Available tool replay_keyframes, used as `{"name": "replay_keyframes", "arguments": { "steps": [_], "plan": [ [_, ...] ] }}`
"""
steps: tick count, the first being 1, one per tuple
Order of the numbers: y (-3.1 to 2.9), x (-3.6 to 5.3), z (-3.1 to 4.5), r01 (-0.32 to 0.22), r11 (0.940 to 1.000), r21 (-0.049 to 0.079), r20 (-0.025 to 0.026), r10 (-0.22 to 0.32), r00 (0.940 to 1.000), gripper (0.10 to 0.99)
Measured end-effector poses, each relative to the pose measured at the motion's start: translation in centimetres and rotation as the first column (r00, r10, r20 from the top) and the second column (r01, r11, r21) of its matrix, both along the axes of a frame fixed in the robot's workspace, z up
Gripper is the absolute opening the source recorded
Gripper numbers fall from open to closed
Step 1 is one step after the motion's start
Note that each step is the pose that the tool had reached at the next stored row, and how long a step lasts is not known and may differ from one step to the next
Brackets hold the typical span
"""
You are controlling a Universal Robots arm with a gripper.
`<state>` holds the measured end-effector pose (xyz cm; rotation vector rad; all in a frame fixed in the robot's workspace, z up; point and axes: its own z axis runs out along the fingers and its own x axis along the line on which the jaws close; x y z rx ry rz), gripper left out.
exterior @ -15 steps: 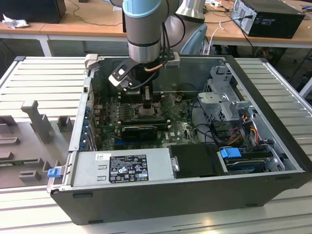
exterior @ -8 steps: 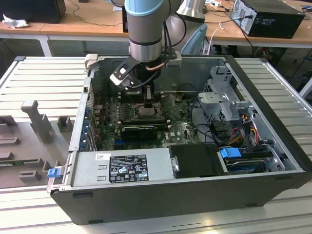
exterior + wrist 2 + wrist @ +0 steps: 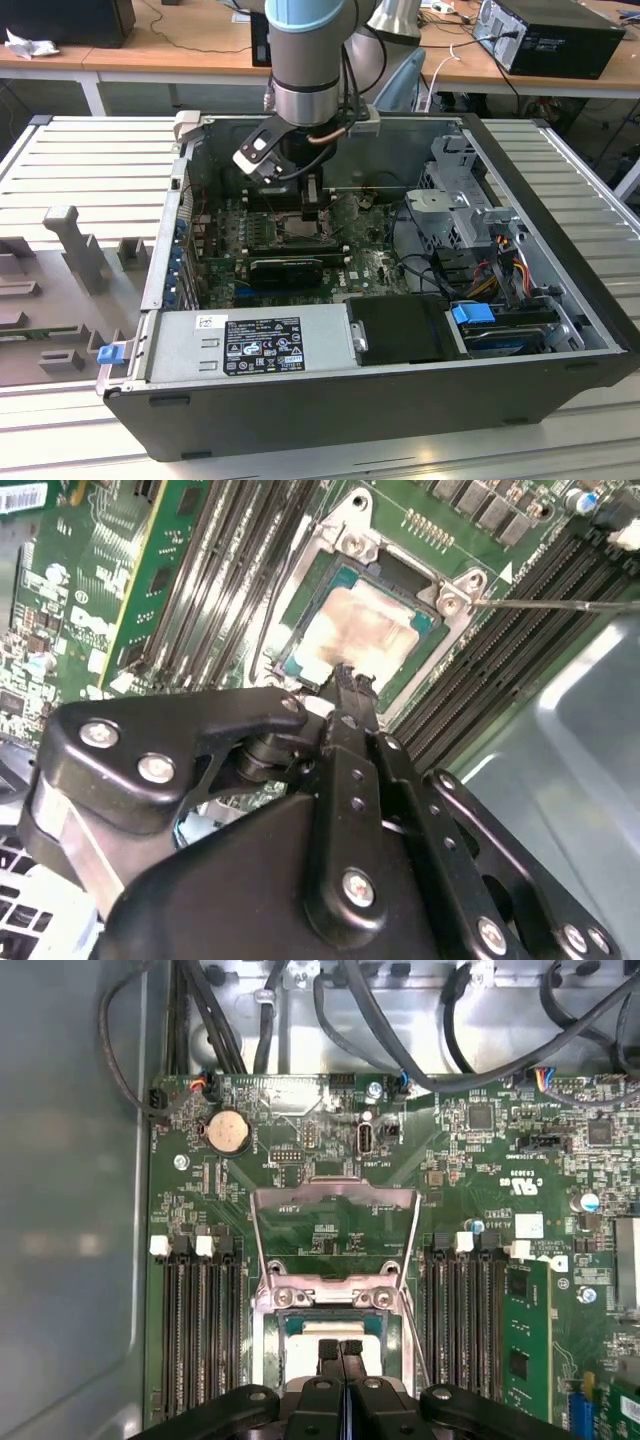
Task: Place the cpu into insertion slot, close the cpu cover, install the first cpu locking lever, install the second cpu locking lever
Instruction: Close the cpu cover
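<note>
Cpu point(image 3: 355, 630) lies in insertion slot point(image 3: 428, 638), cpu cover point(image 3: 335, 1198) open.

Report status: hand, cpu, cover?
Hand shut, tips down at the cpu. Chip lying in the insertion slot. The cpu cover open, tipped back.

A grey ribbed metal worktable point(image 3: 70, 160) carries grey moulded fixture blocks point(image 3: 70, 235) at the exterior view's left. Behind it runs a long light wooden desk point(image 3: 190, 50) bearing a flat-lying black computer tower point(image 3: 550, 35).
</note>
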<state>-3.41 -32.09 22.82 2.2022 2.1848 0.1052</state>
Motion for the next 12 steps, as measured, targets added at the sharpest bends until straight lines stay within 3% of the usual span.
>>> {"name": "replay_keyframes", "arguments": {
  "steps": [4,5,12],
  "plan": [
    [-0.01,1.61,0.01,0.0,1.0,0.0,-0.0053,0.0,1.0,0.106],
    [-0.01,1.67,0.02,0.0,1.0,0.0,-0.0057,0.0,1.0,0.106],
    [0.0,1.69,2.04,0.0,1.0,0.0,-0.0058,0.0,1.0,0.106]
  ]
}}
